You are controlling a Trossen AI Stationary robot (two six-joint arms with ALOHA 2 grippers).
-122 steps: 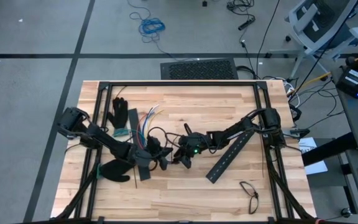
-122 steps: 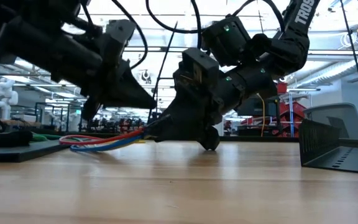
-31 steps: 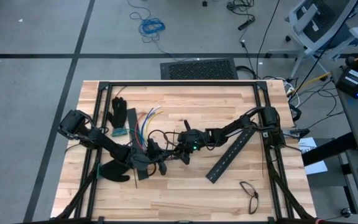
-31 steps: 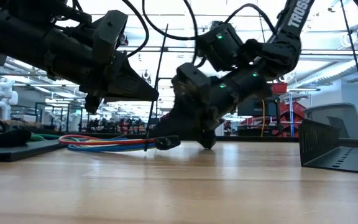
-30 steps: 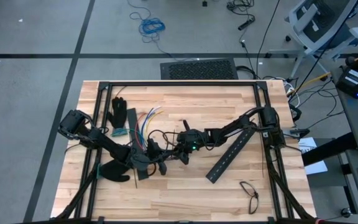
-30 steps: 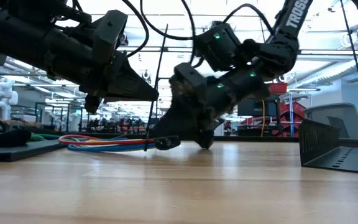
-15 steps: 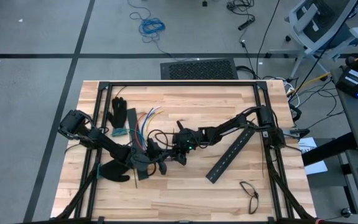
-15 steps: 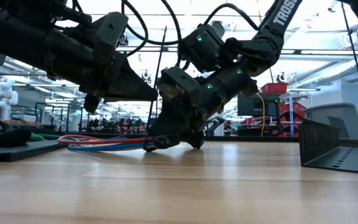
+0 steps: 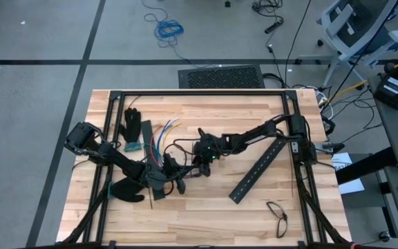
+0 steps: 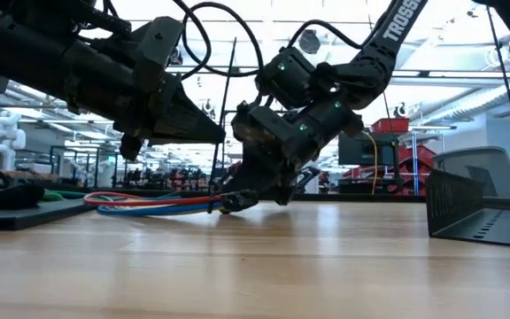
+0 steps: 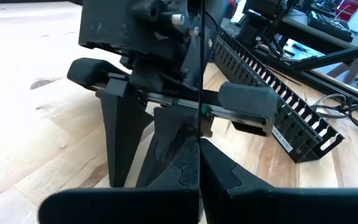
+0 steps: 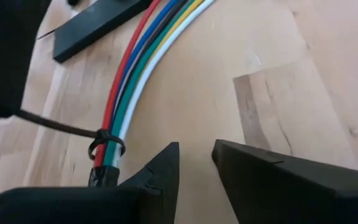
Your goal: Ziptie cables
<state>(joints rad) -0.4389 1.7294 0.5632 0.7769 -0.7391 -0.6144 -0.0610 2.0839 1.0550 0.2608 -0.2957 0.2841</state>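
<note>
Black ziptie (image 12: 106,138) loops the cables (image 12: 143,59); its strap end runs out of frame

Overhead looking down, table-level sideways, wrist close-ups, all but the left wrist sharing cables (image 9: 159,142).

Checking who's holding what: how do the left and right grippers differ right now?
The left gripper is shut on the ziptie; the right gripper is open, with nothing between its fingers. In the low view the left gripper sits above the cables, while the right gripper dips to the table by their ziptied end. Both are dark and two-fingered.
</note>
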